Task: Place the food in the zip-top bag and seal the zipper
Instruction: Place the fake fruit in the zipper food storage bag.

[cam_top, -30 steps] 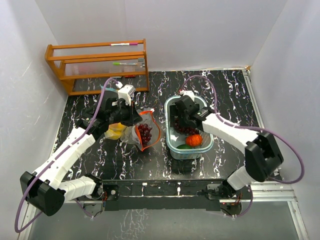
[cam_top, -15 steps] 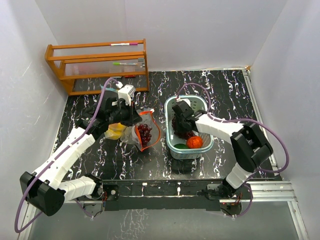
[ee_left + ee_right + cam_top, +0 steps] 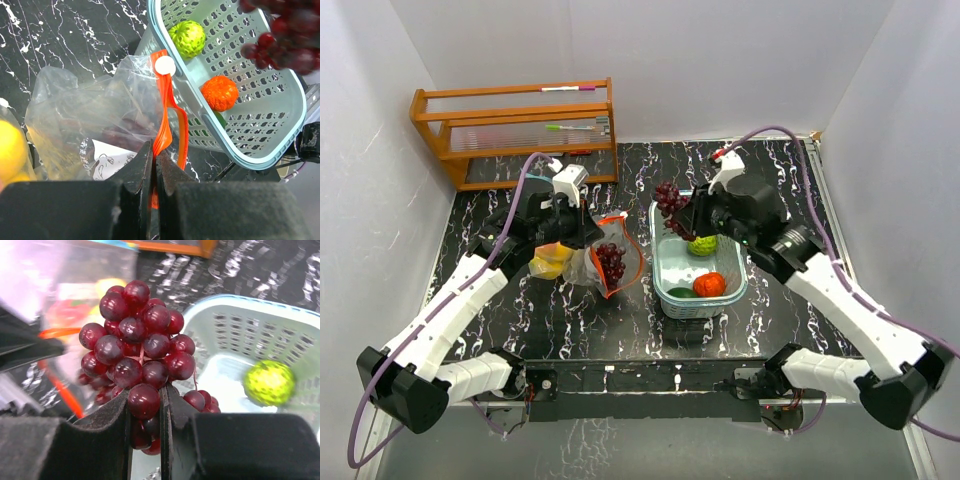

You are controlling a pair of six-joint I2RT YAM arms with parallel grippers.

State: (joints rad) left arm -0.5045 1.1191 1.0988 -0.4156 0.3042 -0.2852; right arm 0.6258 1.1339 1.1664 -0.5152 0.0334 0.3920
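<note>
My right gripper (image 3: 690,216) (image 3: 147,401) is shut on a bunch of dark purple grapes (image 3: 670,204) (image 3: 140,340), held in the air over the left rim of the pale teal basket (image 3: 665,290). A bumpy green fruit (image 3: 702,244) (image 3: 187,37) and an orange-red fruit (image 3: 709,284) (image 3: 220,92) lie in the basket. My left gripper (image 3: 582,236) (image 3: 155,160) is shut on the orange zipper rim of the clear zip-top bag (image 3: 603,262) (image 3: 90,115), holding its mouth open toward the basket. More grapes (image 3: 610,265) lie inside the bag, and a yellow fruit (image 3: 550,262) shows at its far end.
A wooden rack (image 3: 515,125) with pens stands at the back left against the wall. White walls close in the black marbled table (image 3: 780,190) on three sides. The basket stands just right of the bag's mouth.
My right gripper closed on the grape bunch in the basket and lifted it up and leftward, above the basket's rim. The left gripper kept its hold on the bag.
</note>
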